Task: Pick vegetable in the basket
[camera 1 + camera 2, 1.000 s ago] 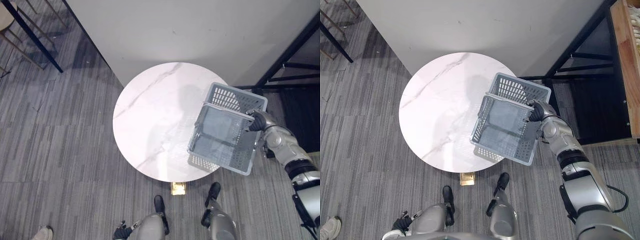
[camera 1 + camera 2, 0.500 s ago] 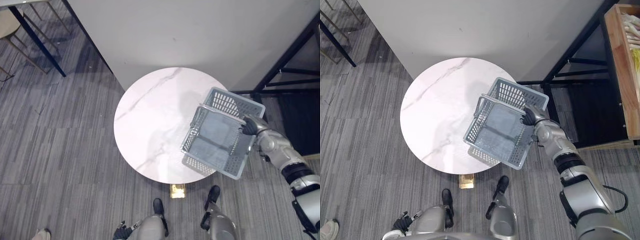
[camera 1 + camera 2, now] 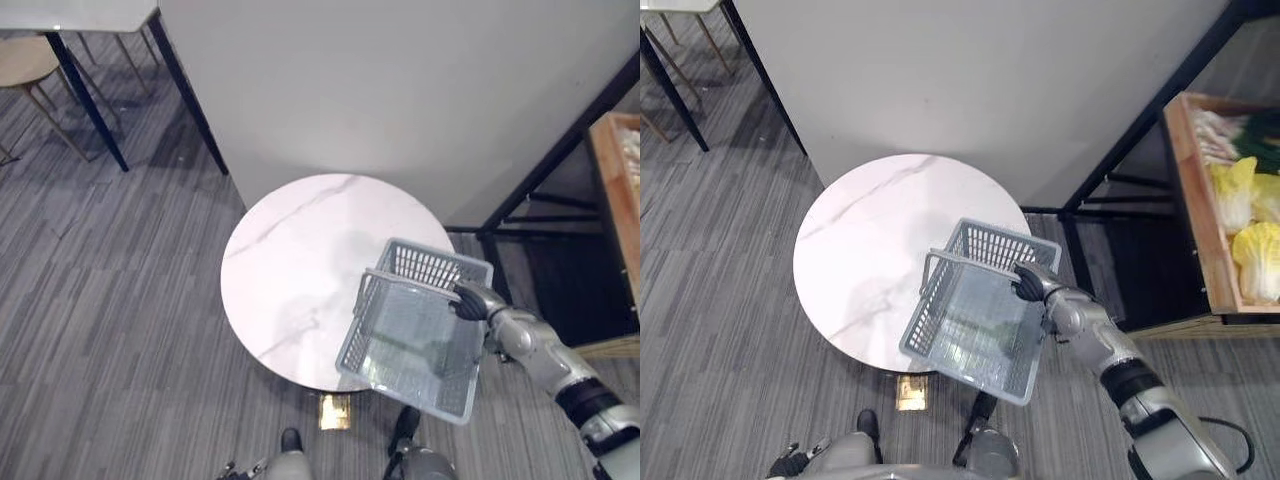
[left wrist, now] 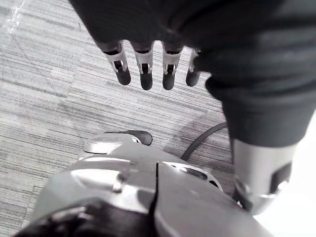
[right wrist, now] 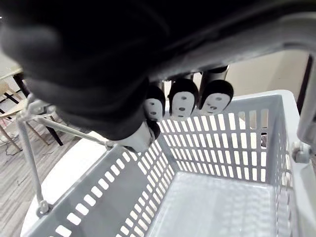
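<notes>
One grey basket (image 3: 925, 322) hangs tilted in my right hand's (image 3: 1028, 286) curled fingers; my left hand (image 4: 145, 69) dangles slack, holding nothing.

Bright, even light w/ soft shadows

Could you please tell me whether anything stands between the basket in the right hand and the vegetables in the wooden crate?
Yes. The black rack frame stands between the basket, gripped by the right hand, and the wooden crate holding the vegetables. The crate's near wall also faces the basket. Nothing else visible intervenes.
</notes>
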You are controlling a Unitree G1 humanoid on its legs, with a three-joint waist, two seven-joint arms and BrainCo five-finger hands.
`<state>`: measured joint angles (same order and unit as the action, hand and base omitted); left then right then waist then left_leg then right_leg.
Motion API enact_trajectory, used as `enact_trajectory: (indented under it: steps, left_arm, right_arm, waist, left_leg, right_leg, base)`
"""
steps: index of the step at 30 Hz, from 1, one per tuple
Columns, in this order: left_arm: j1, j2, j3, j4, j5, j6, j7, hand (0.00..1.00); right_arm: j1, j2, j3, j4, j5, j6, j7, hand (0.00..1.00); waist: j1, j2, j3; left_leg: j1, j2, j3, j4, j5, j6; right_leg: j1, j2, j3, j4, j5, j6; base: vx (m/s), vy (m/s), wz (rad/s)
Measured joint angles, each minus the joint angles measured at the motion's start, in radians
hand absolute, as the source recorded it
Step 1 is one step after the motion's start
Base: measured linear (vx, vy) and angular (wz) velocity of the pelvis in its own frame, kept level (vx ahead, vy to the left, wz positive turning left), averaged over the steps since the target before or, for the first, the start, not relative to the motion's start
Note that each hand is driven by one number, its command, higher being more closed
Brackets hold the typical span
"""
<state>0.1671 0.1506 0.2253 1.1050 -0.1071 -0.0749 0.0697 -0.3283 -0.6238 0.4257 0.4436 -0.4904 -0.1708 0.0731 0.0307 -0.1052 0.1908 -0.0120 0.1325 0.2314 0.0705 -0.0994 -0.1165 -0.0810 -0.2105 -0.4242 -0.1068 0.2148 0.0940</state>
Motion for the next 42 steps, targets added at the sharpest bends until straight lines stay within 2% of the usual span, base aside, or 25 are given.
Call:
enact_trajectory:
  steps: [1,9,11,13,14,16,17,18,19,20,21,22,23,24,25,26,27,29,31,32,33,34,36,40,42]
  left_arm:
    - [0.005,-0.002,0.019,0.008,0.002,0.004,-0.002,0.00]
    - [0.061,-0.027,0.096,0.013,0.021,0.023,-0.010,0.00]
    - [0.064,-0.026,0.095,0.012,0.040,0.028,-0.009,0.00]
    - [0.064,-0.021,0.091,0.013,0.043,0.030,-0.009,0.00]
    - [0.065,-0.013,0.078,0.015,0.044,0.030,-0.008,0.00]
    - [0.051,0.007,0.050,0.016,0.046,0.030,-0.008,0.00]
    - [0.050,0.012,0.046,0.016,0.050,0.029,-0.007,0.00]
    - [0.042,0.014,0.041,0.020,0.052,0.027,-0.004,0.00]
    - [0.037,0.014,0.036,0.021,0.052,0.025,0.000,0.00]
    - [0.031,0.015,0.023,0.018,0.053,0.019,0.002,0.00]
    - [0.019,0.020,0.008,0.006,0.057,0.018,0.002,0.00]
    - [0.009,0.012,0.006,0.014,0.064,0.020,0.003,0.00]
    - [0.009,0.007,-0.003,0.023,0.077,0.020,0.001,0.00]
    - [0.010,-0.001,-0.026,0.031,0.093,0.011,-0.008,0.00]
    - [0.010,0.007,-0.062,0.031,0.094,0.011,-0.009,0.00]
    - [0.006,0.011,-0.075,0.038,0.093,0.012,-0.009,0.00]
    - [0.005,0.015,-0.080,0.042,0.093,0.011,-0.009,0.00]
    - [-0.008,0.018,-0.086,0.042,0.092,0.010,-0.009,0.00]
    - [-0.022,0.014,-0.101,0.052,0.093,0.011,-0.011,0.00]
    - [-0.022,0.008,-0.101,0.054,0.093,0.011,-0.013,0.00]
    - [-0.029,0.000,-0.102,0.064,0.100,0.011,-0.017,0.00]
    - [-0.029,0.007,-0.102,0.070,0.112,0.011,-0.019,0.00]
    - [-0.034,0.006,-0.102,0.079,0.130,0.012,-0.019,0.00]
    - [-0.050,0.007,-0.104,0.079,0.131,0.012,-0.019,0.00]
    - [-0.051,0.004,-0.112,0.079,0.131,0.011,-0.019,0.00]
  right_arm:
    - [0.016,0.000,0.003,-0.016,0.000,-0.016,0.003,1.00]
    - [0.116,-0.004,0.001,-0.050,0.001,-0.035,0.026,1.00]
    - [0.190,-0.006,-0.037,-0.083,0.000,-0.034,0.035,1.00]
    - [0.237,-0.007,-0.066,-0.106,-0.001,-0.030,0.037,1.00]
    - [0.251,-0.007,-0.067,-0.120,-0.001,-0.024,0.037,1.00]
    - [0.258,-0.005,-0.068,-0.136,-0.001,-0.022,0.037,1.00]
    - [0.257,-0.004,-0.070,-0.146,-0.001,-0.018,0.036,1.00]
    - [0.251,0.005,-0.072,-0.158,-0.001,-0.015,0.036,1.00]
    - [0.250,0.004,-0.076,-0.157,-0.002,-0.015,0.036,1.00]
    - [0.251,0.005,-0.085,-0.152,-0.002,-0.015,0.035,1.00]
    - [0.237,0.007,-0.099,-0.135,-0.002,-0.014,0.035,1.00]
    - [0.209,0.009,-0.102,-0.117,-0.003,-0.009,0.035,1.00]
    - [0.199,0.009,-0.105,-0.114,-0.004,-0.006,0.035,1.00]
    - [0.174,0.015,-0.103,-0.118,-0.012,-0.006,0.034,1.00]
    - [0.172,0.012,-0.103,-0.112,-0.012,-0.010,0.029,1.00]
    - [0.170,0.012,-0.103,-0.108,-0.012,-0.010,0.027,1.00]
    - [0.158,0.017,-0.097,-0.102,-0.018,-0.011,0.024,1.00]
    - [0.121,0.018,-0.087,-0.101,-0.024,-0.018,0.022,1.00]
    - [0.110,0.011,-0.087,-0.102,-0.049,-0.018,0.020,1.00]
    - [0.111,0.011,-0.087,-0.102,-0.054,-0.017,0.020,1.00]
    - [0.122,0.010,-0.089,-0.108,-0.060,-0.015,0.020,1.00]
    - [0.137,0.007,-0.092,-0.118,-0.060,-0.014,0.020,1.00]
    - [0.213,-0.020,-0.107,-0.161,-0.061,-0.014,0.019,1.00]
    - [0.309,-0.062,-0.156,-0.238,-0.059,-0.016,0.019,1.00]
    - [0.322,-0.067,-0.177,-0.244,-0.055,-0.018,0.017,1.00]
  waist:
    - [0.000,-0.002,-0.012]
    - [0.000,0.001,-0.043]
    - [-0.005,0.002,-0.045]
    - [-0.012,0.001,-0.045]
    - [-0.025,0.003,-0.047]
    - [-0.027,0.003,-0.049]
    - [-0.021,0.006,-0.052]
    - [-0.023,0.009,-0.051]
    - [-0.027,0.008,-0.052]
    - [-0.030,0.002,-0.056]
    - [-0.023,-0.029,-0.067]
    - [-0.014,-0.015,-0.068]
    - [-0.004,0.015,-0.076]
    - [0.014,0.045,-0.080]
    - [-0.007,0.043,-0.083]
    - [-0.007,0.041,-0.084]
    - [0.008,0.036,-0.090]
    - [0.014,0.032,-0.090]
    - [0.006,0.055,-0.096]
    - [0.004,0.061,-0.098]
    - [-0.006,0.069,-0.100]
    - [-0.011,0.069,-0.100]
    - [-0.041,0.073,-0.102]
    - [-0.064,0.087,-0.098]
    - [-0.082,0.102,-0.089]
  left_leg:
    - [0.002,0.000,0.004,0.000,0.000,0.000]
    - [0.036,0.000,0.028,-0.002,-0.004,-0.005]
    - [0.054,-0.003,0.041,-0.007,-0.018,-0.007]
    - [0.068,0.002,0.063,-0.021,-0.023,0.002]
    - [0.070,0.010,0.078,-0.028,-0.023,0.002]
    - [0.068,0.024,0.132,-0.030,-0.018,0.017]
    - [0.067,0.044,0.173,-0.033,0.000,0.054]
    - [0.069,0.060,0.242,-0.035,0.014,0.059]
    - [0.075,0.060,0.258,-0.030,0.014,0.059]
    - [0.087,0.054,0.281,-0.010,0.009,0.063]
    - [0.067,0.045,0.336,0.092,-0.040,0.069]
    - [0.051,0.050,0.352,0.103,-0.066,0.086]
    - [0.051,0.049,0.353,0.065,-0.069,0.095]
    - [0.087,0.059,0.439,0.015,-0.035,0.090]
    - [0.097,0.050,0.473,0.019,-0.028,0.087]
    - [0.103,0.049,0.498,0.021,-0.028,0.087]
    - [0.100,0.052,0.565,0.035,-0.028,0.086]
    - [0.091,0.080,0.651,0.064,-0.025,0.082]
    - [0.099,0.118,0.738,0.080,-0.006,0.051]
    - [0.103,0.126,0.759,0.077,0.002,0.043]
    - [0.110,0.142,0.788,0.070,0.023,0.034]
    - [0.117,0.148,0.803,0.067,0.035,0.030]
    - [0.134,0.171,0.822,0.065,0.067,0.026]
    - [0.137,0.232,0.827,0.133,0.085,0.027]
    - [0.135,0.293,0.799,0.258,0.089,0.034]
  right_leg:
    - [0.000,0.000,0.005,0.000,0.000,0.000]
    - [0.000,-0.004,0.037,0.034,-0.019,0.006]
    - [-0.022,-0.023,0.064,0.118,-0.045,0.022]
    - [-0.067,-0.028,0.125,0.190,-0.029,0.045]
    - [-0.097,-0.015,0.174,0.214,0.016,0.064]
    - [-0.144,0.026,0.234,0.200,0.141,0.060]
    - [-0.150,0.052,0.249,0.141,0.227,0.002]
    - [-0.175,0.042,0.169,0.227,0.124,-0.086]
    - [-0.189,0.018,0.105,0.348,0.004,-0.131]
    - [-0.192,-0.036,0.014,0.524,-0.104,-0.152]
    - [-0.207,-0.087,-0.097,0.614,-0.135,-0.171]
    - [-0.210,-0.069,-0.129,0.574,-0.096,-0.216]
    - [-0.195,-0.007,-0.109,0.474,-0.059,-0.239]
    - [-0.176,-0.023,-0.172,0.565,-0.190,-0.263]
    - [-0.118,-0.084,-0.236,0.667,-0.290,-0.225]
    - [-0.082,-0.104,-0.257,0.669,-0.320,-0.193]
    - [-0.039,-0.137,-0.288,0.637,-0.345,-0.158]
    - [-0.021,-0.127,-0.311,0.536,-0.342,-0.110]
    - [-0.017,-0.026,-0.277,0.385,-0.332,-0.089]
    - [-0.014,-0.001,-0.263,0.352,-0.328,-0.083]
    - [-0.015,0.040,-0.242,0.306,-0.311,-0.090]
    - [-0.012,0.056,-0.233,0.289,-0.306,-0.097]
    - [0.014,0.107,-0.220,0.231,-0.296,-0.113]
    - [0.034,0.162,-0.189,0.169,-0.288,-0.125]
    - [0.060,0.182,-0.148,0.145,-0.289,-0.127]
  base:
    - [-0.01,-0.004,-0.06]
    - [-0.01,-0.003,-0.09]
    - [-0.05,0.041,-0.20]
    - [-0.06,0.057,-0.35]
    - [-0.08,0.116,-0.61]
    - [-0.08,0.136,-0.83]
    - [-0.09,0.112,-1.10]
    - [-0.08,0.083,-1.04]
    - [-0.03,0.094,-0.86]
    - [-0.01,0.074,-0.97]
    - [-0.11,0.080,-1.32]
    - [-0.20,0.060,-1.56]
    - [-0.26,0.062,-1.82]
    - [-0.18,0.055,-1.65]
    - [-0.11,0.026,-1.46]
    - [-0.04,-0.037,-1.30]
    - [-0.03,-0.121,-1.67]
    - [-0.06,-0.195,-1.54]
    - [-0.09,-0.271,-1.18]
    - [-0.10,-0.274,-1.06]
    - [-0.07,-0.171,-0.72]
    - [-0.11,-0.245,-0.65]
    - [-0.09,-0.156,-0.33]
    - [-0.11,-0.067,-0.30]
    - [-0.04,-0.027,-0.49]
